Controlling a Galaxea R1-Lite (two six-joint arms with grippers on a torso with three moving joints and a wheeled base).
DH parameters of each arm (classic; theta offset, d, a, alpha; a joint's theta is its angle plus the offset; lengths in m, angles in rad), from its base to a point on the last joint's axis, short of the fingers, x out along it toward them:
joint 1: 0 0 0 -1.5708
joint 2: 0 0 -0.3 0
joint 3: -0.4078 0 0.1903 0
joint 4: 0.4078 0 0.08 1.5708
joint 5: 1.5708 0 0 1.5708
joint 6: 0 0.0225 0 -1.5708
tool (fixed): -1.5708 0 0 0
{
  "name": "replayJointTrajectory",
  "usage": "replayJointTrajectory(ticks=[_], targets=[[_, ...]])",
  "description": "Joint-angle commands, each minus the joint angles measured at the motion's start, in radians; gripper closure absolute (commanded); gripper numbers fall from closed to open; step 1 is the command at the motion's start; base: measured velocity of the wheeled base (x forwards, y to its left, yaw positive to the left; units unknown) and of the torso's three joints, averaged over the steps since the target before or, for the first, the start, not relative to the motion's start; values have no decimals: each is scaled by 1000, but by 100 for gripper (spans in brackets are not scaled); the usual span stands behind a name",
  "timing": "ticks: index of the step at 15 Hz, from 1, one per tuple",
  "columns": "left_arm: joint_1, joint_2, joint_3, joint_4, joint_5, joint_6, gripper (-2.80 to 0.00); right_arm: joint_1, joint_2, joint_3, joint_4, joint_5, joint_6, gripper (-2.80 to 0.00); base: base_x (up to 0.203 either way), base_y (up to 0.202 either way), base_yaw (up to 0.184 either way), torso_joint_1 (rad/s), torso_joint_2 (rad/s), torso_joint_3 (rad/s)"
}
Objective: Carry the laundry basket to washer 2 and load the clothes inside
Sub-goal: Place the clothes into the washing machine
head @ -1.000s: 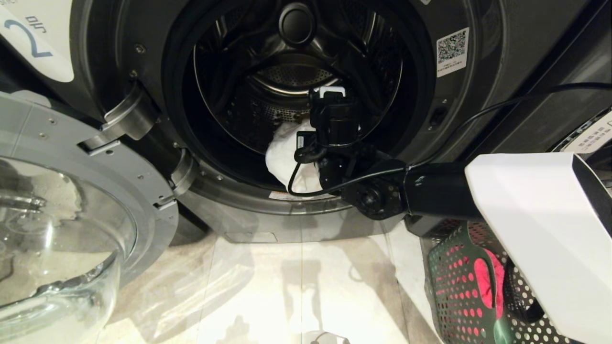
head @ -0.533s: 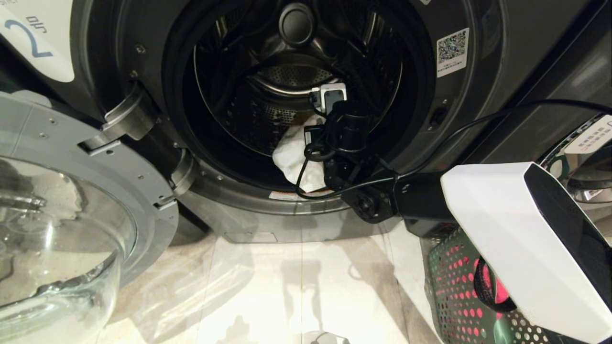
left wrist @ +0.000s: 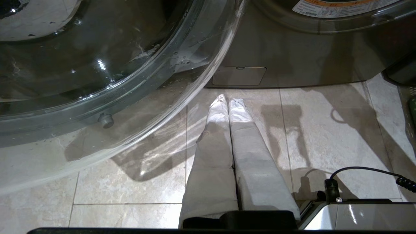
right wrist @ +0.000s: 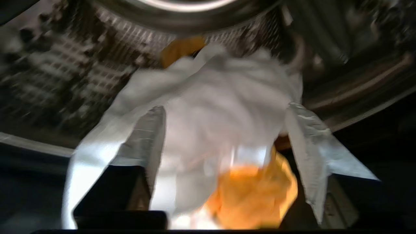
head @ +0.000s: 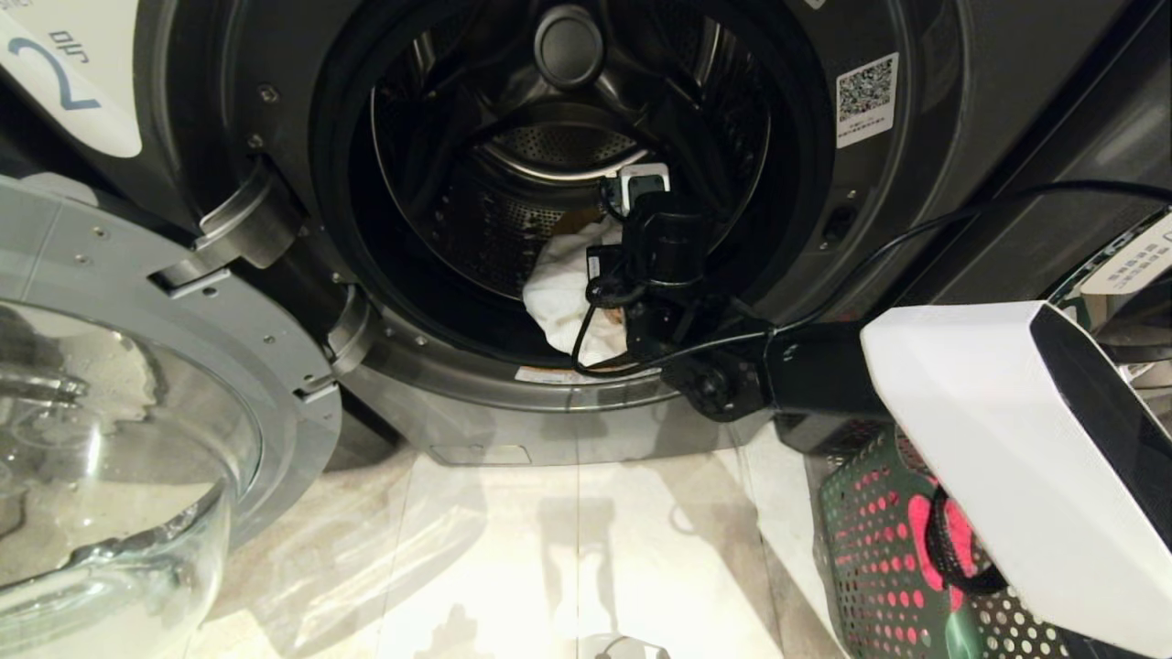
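Grey steel fills the left of the head view, where washer 2 [head: 211, 101] is marked by its white label in the upper-left corner and its open glass door [head: 119, 439] occupies the lower left. At the centre of the frame, the drum opening is reached into by the right gripper [head: 641, 188], and a white garment [head: 558, 293] is seen lying on the drum floor just left of and below the wrist. In the right wrist view, the two fingers [right wrist: 149, 136] are shown spread wide apart, with the white garment [right wrist: 224, 107] and a yellow-orange garment [right wrist: 253, 195] lying between and beyond them, apparently let go inside the drum. At the lower right of the head view, the laundry basket [head: 870, 549] is partly hidden under the right arm, and a pink-red garment [head: 925, 540] is visible inside it through the holes. The basket is judged to lie behind and below the right gripper, toward the lower-right corner, so the coming reach would be made back out of the drum and down to that side; the right arm is plainly the nearer one. The left gripper [left wrist: 227, 100] is seen in its own wrist view with fingers pressed together, pointing at the floor tiles [left wrist: 130, 182] before the washer.
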Motion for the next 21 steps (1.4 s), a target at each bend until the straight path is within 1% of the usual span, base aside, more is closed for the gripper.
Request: replayJointTrajectory(ticks=[1, 2, 3, 4, 7, 9, 10, 12, 14, 15, 16, 17, 18, 20, 21], targets=[[0, 0, 0, 0, 0, 0, 0, 21, -113, 29, 202, -3, 131, -280, 0, 0, 0, 0, 0, 0], [0, 0, 0, 0, 0, 0, 0, 37, -168, 48, 325, -3, 204, -280, 0, 0, 0, 0, 0, 0], [0, 0, 0, 0, 0, 0, 0, 58, -223, 87, 418, -2, 253, -280, 0, 0, 0, 0, 0, 0], [0, 0, -1, 0, 0, 0, 0, 78, -274, 156, 472, 2, 277, -280, 0, 0, 0, 0, 0, 0], [0, 0, 0, 0, 0, 0, 0, 146, -481, 445, 563, 62, 300, -280, 0, 0, 0, 0, 0, 0], [0, 0, 0, 0, 0, 0, 0, 186, -620, 610, 665, 103, 319, -280, 0, 0, 0, 0, 0, 0], [0, 0, 0, 0, 1, 0, 0, 200, -684, 681, 752, 117, 359, 0, 0, 0, 0, 0, 0, 0], [0, 0, 0, 0, 0, 0, 0, 212, -798, 775, 946, 133, 504, 0, 0, 0, 0, 0, 0, 0], [0, 0, 0, 0, 0, 0, 0, 208, -915, 856, 1142, 158, 623, 0, 0, 0, 0, 0, 0, 0], [0, 0, 0, 0, 0, 0, 0, 188, -973, 894, 1265, 181, 676, 0, 0, 0, 0, 0, 0, 0], [0, 0, 0, 0, 0, 0, 0, 138, -1018, 924, 1373, 211, 715, 0, 0, 0, 0, 0, 0, 0], [0, 0, 0, 0, 0, 0, 0, 68, -1046, 942, 1441, 242, 733, 0, 0, 0, 0, 0, 0, 0], [0, 0, 0, 0, 0, 0, 0, -24, -1069, 952, 1499, 279, 741, 0, 0, 0, 0, 0, 0, 0], [0, 0, 0, 0, 0, 0, 0, -243, -1100, 961, 1585, 341, 734, 0, 0, 0, 0, 0, 0, 0], [0, 0, -1, 0, 1, 0, 0, -375, -1107, 967, 1612, 362, 717, 0, 0, 0, 0, 0, 0, 0]])
